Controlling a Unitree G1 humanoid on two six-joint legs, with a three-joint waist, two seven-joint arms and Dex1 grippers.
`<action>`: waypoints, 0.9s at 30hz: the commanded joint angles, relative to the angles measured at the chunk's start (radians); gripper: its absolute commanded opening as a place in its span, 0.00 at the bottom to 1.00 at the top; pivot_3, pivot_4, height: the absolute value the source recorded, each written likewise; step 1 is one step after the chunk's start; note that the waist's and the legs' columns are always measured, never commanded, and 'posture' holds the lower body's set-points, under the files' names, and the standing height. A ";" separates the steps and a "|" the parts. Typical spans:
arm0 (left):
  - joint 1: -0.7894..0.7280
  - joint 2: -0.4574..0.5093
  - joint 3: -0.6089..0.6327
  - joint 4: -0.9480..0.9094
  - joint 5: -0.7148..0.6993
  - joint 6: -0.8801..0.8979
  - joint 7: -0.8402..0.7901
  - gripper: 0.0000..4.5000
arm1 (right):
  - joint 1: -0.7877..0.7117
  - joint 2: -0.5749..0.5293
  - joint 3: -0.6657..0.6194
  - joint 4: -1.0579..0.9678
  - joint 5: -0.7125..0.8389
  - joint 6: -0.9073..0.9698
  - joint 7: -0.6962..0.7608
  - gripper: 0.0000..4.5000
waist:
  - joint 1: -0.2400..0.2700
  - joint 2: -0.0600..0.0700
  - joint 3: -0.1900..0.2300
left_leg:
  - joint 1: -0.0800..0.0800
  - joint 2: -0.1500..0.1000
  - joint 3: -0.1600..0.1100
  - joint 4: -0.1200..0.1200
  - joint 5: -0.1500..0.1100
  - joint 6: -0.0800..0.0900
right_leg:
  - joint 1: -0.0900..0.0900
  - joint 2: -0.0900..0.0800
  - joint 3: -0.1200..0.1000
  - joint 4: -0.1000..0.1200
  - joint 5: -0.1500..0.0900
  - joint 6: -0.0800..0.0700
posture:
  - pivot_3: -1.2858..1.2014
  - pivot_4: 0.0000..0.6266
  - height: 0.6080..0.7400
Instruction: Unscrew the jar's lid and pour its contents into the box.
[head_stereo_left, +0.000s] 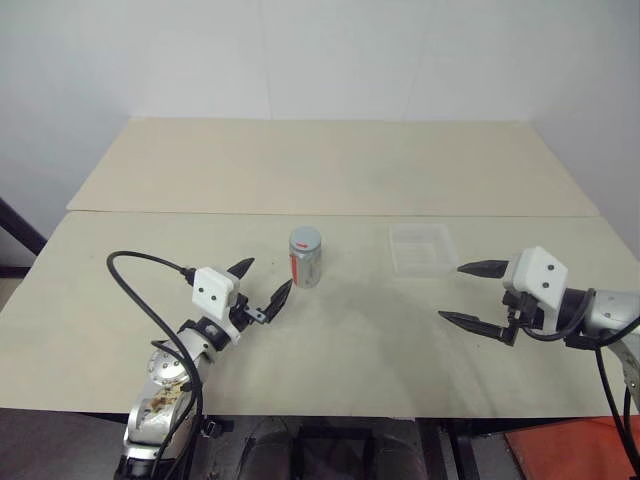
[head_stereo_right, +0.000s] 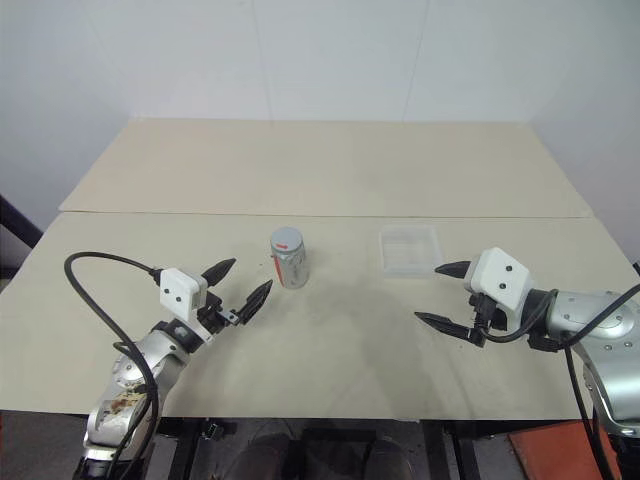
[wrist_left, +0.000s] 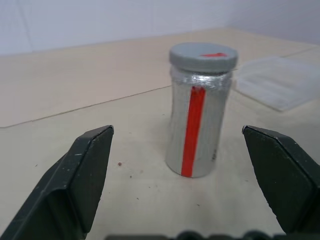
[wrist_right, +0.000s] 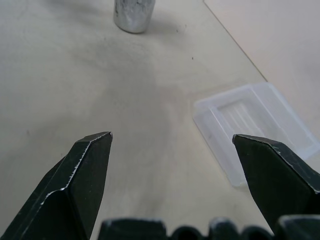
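Open left hand beside capped jar

The setting is a robotics test area, laid out as a bare laboratory workstation rather than a home or shop. Evidence: plain white walls without fittings or decoration; a table built from two unfinished, pale wood-coloured boards butted together along a visible seam; exposed black cabling routed along a robot arm; dark frame members beneath the table's near edge. The table surface carries only a few test items: a small jar and a transparent plastic box, standing well apart.
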 joint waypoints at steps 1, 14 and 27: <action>-0.040 -0.012 -0.034 0.039 0.029 -0.050 -0.005 1.00 | 0.022 0.006 -0.020 -0.052 -0.004 -0.011 -0.024 1.00 | 0.004 0.000 0.000 | 0.000 0.000 0.000 0.000 0.000 0.000 | 0.000 0.000 0.000 0.000 0.000 0.000 | 0.52 0.24 1.00; -0.161 -0.093 -0.094 0.214 0.055 -0.118 -0.011 1.00 | 0.072 0.009 -0.072 -0.094 -0.002 0.015 -0.095 1.00 | 0.009 0.000 0.000 | 0.000 0.000 0.000 0.000 0.000 0.000 | 0.000 0.000 0.000 0.000 0.000 0.000 | 0.52 0.24 1.00; -0.261 -0.164 -0.092 0.401 0.091 -0.195 0.037 1.00 | 0.116 0.008 -0.107 -0.163 0.013 0.057 -0.131 1.00 | 0.017 -0.001 0.000 | 0.000 0.000 0.000 0.001 0.000 0.000 | 0.000 0.000 0.000 0.000 0.000 0.000 | 0.52 0.24 1.00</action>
